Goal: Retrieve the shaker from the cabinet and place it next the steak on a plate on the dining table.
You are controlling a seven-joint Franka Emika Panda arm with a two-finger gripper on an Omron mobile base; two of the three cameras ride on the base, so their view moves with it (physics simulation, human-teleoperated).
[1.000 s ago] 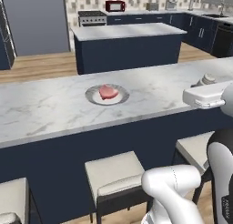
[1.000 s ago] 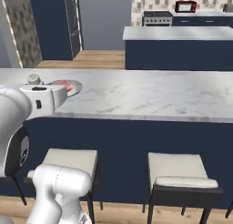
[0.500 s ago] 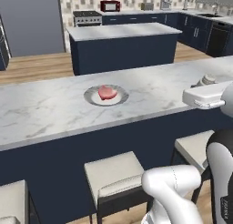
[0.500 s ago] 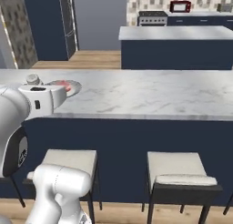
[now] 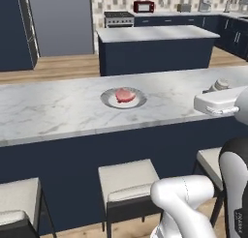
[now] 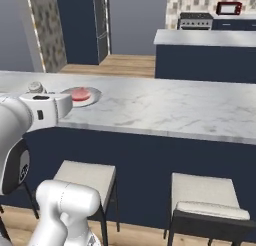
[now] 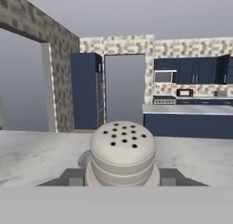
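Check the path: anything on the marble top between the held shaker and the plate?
Nothing visible. The claw is shut on the shaker; between it and the plate with the steak lies bare dining table.

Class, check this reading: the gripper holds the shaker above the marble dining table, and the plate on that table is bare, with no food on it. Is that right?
Not quite. The plate is not bare: the left base view shows the reddish steak lying on it. The rest stands: the gripper holds the shaker above the marble dining table.
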